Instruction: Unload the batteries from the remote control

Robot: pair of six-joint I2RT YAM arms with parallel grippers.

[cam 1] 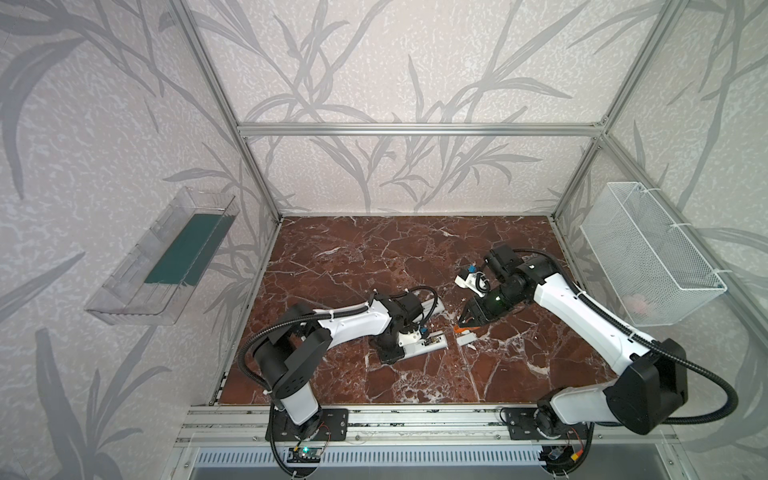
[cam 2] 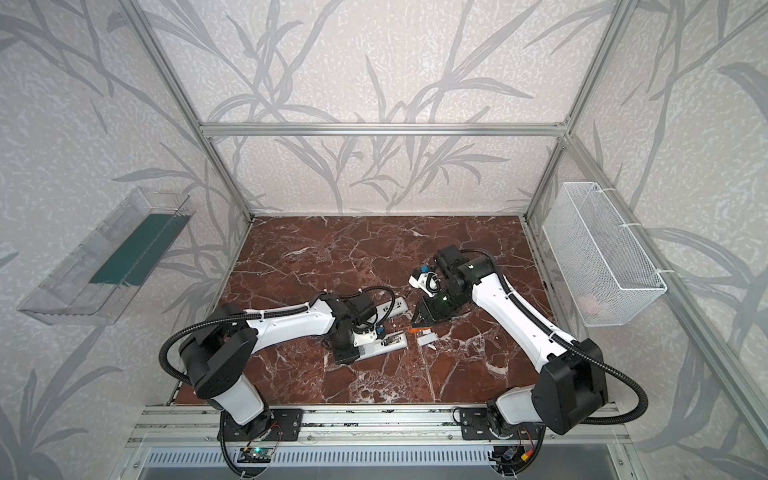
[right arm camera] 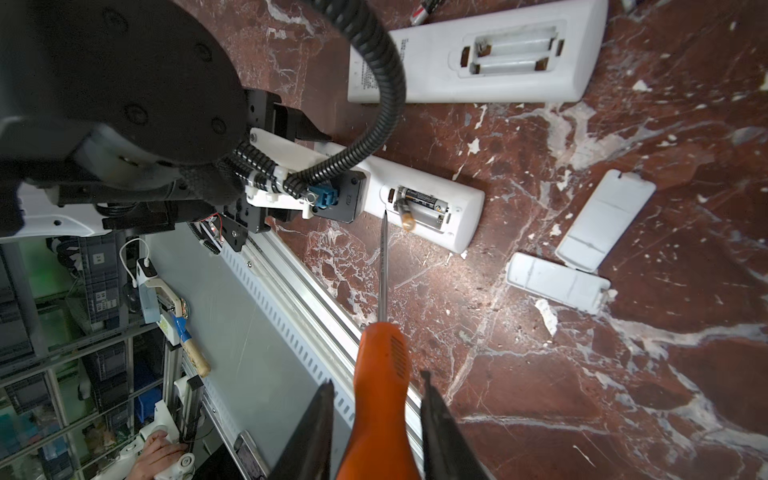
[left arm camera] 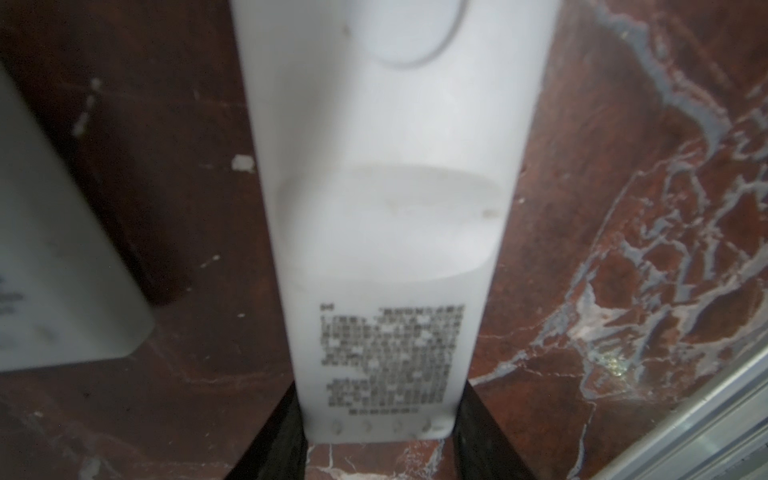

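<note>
The white remote control (right arm camera: 436,216) lies back-up on the marble, its compartment open. One dark battery (right arm camera: 424,200) lies flat inside. A second battery (right arm camera: 404,215) is tilted, with one end raised out of the compartment. My left gripper (left arm camera: 381,415) is shut on the remote's other end, jaws against both its sides (cam 1: 390,349). My right gripper (right arm camera: 377,380) is shut on an orange-handled screwdriver (right arm camera: 383,266). Its tip hangs right beside the tilted battery. In both top views the right gripper (cam 1: 465,322) (cam 2: 417,322) hovers just right of the remote (cam 1: 432,343) (cam 2: 388,344).
A second white remote (right arm camera: 478,58) with an empty compartment lies just behind, and a loose battery (right arm camera: 422,14) lies beyond it. Two white covers (right arm camera: 604,220) (right arm camera: 557,282) rest right of the remotes. A wire basket (cam 1: 648,257) hangs right, a clear tray (cam 1: 166,266) left.
</note>
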